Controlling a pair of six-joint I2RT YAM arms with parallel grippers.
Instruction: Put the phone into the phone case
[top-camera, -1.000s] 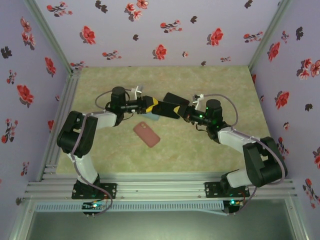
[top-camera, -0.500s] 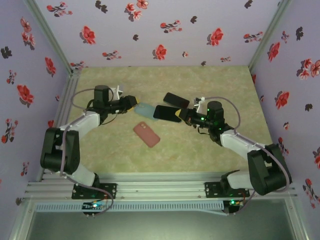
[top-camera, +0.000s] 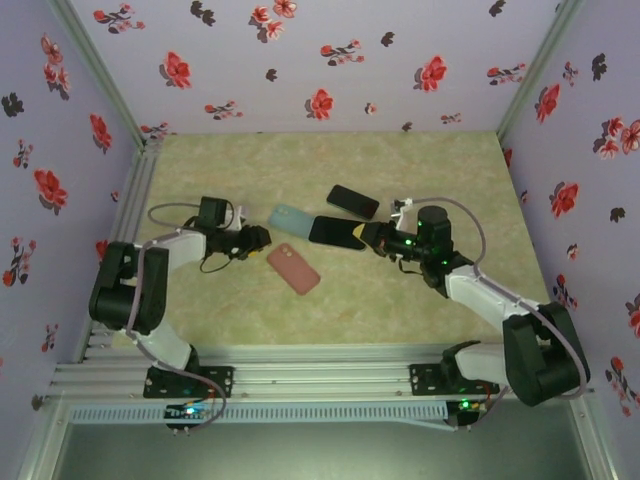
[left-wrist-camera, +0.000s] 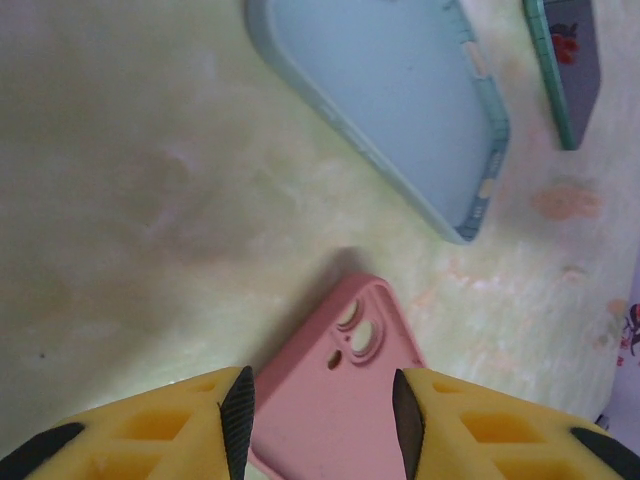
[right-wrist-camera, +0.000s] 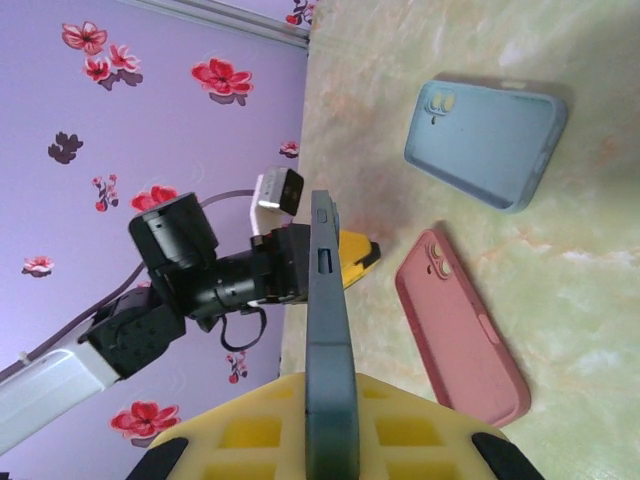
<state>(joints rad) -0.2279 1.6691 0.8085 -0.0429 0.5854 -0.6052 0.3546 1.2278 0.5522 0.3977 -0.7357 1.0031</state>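
1. Nearest the camera, both arm bases are bolted to the aluminium rail (top-camera: 330, 378) along the table's near edge.
2. On the green-marbled table (top-camera: 420, 300), the pink phone case (top-camera: 293, 268) lies flat and slanted between the two arms. Neither arm touches it.
3. Just beyond it to the left, the left gripper (top-camera: 258, 239) hangs low, pointing right. In the left wrist view its black pads (left-wrist-camera: 237, 420) stand partly apart with nothing between them. The camera-cutout end of the pink phone case shows on the table through the gap.
4. At similar depth on the right, the right gripper (top-camera: 366, 236) is clamped on one short end of the black phone (top-camera: 337, 232), which sticks out leftward toward the table's middle. The right wrist view shows it edge-on between the yellow fingers (right-wrist-camera: 420, 420). Whether it clears the table I cannot tell.
5. Slightly farther, the light blue phone case (top-camera: 291, 217) lies flat and empty, hollow side up. It is apart from the pink one and close beside the held phone's free end.
6. Farther still, a second black phone (top-camera: 353, 201) lies flat on the table behind the held one.
7. Farthest is the lilac back wall (top-camera: 320, 60), printed with red flowers.
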